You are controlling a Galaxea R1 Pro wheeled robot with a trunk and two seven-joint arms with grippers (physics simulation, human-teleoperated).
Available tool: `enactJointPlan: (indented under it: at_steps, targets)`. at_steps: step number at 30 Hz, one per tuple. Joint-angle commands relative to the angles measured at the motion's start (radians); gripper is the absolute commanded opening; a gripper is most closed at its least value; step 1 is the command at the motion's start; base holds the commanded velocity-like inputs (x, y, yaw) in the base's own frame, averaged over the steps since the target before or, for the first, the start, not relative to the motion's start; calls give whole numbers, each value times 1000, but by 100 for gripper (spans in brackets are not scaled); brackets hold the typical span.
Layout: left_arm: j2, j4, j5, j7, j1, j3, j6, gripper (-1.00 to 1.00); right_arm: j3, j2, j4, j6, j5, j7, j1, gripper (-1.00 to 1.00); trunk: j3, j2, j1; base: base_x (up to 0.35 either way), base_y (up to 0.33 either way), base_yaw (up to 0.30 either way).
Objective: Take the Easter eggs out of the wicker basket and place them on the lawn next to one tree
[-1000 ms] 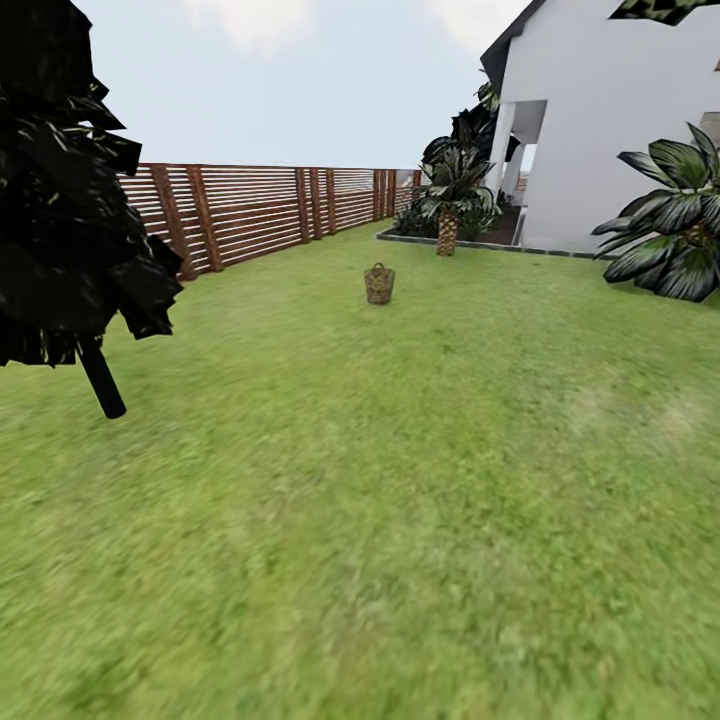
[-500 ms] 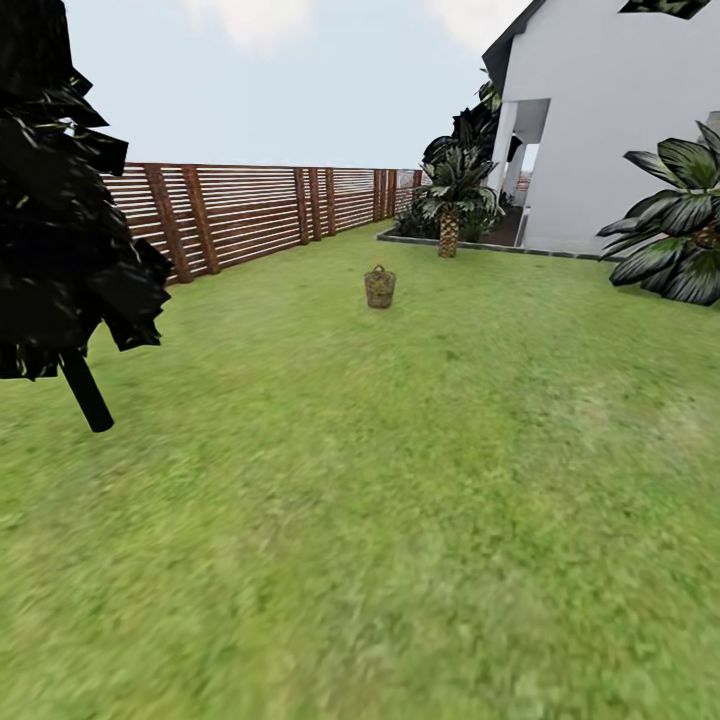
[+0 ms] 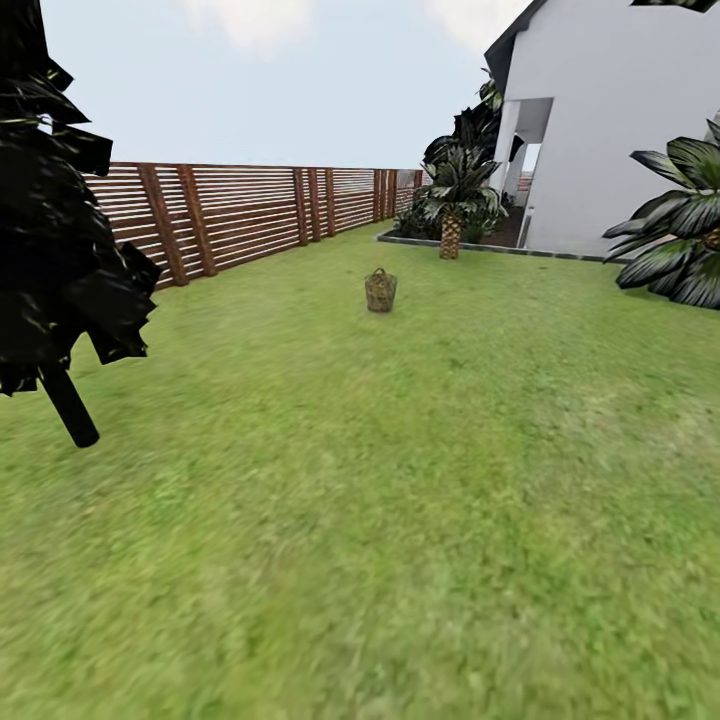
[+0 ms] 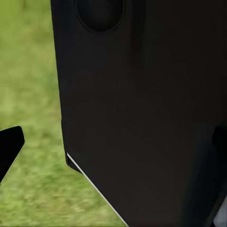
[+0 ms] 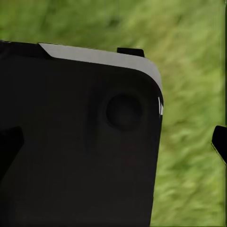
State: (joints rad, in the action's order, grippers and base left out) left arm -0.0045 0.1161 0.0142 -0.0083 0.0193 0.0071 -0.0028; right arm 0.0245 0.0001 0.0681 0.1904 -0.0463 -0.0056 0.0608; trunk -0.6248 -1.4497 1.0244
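Mottled green grass lawn (image 3: 400,520), wide and flat, running back to one brown horizontal-slat wooden fence (image 3: 250,210) along the left and far side under a pale sky. One white house (image 3: 610,120) at the right rear.

One small brown open-weave wicker basket (image 3: 380,291), round and bucket-shaped, well out on the grass near the middle of the head view. Standing upright, long axis vertical, mouth up, small loop handle at the top of the rim. Far off and small; contents too small to tell, no egg count possible.

One thin-trunked dark-leaved tree (image 3: 60,260) close at the left, trunk leaning slightly. Two short palms counted: one with a scaly trunk (image 3: 452,205) beyond the basket by the house, one broad-leaved (image 3: 685,250) at the right edge.

Dark robot housing (image 4: 142,118) across the left wrist view, grass beside it; one black fingertip (image 4: 9,149) at the edge. Same sort of dark panel (image 5: 80,142) in the right wrist view. Cannot tell whether either gripper is spread or closed
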Motion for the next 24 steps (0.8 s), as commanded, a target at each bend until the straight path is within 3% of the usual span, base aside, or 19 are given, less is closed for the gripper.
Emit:
enactJointPlan:
  at_steps: [1,17,24]
  targets:
    - [0,2,1,-1,1,1,0,100,2,0,-1,3,-5,-1,1,100,-1,0,1,339,0,0]
    - [0,2,1,-1,1,1,0,100,2,0,-1,3,-6,-1,1,100,-1,0,1,339,0,-1]
    - [0,2,2,-1,1,1,0,100,2,1,-1,3,-6,-1,1,100,-1,0,1,339,0,-134]
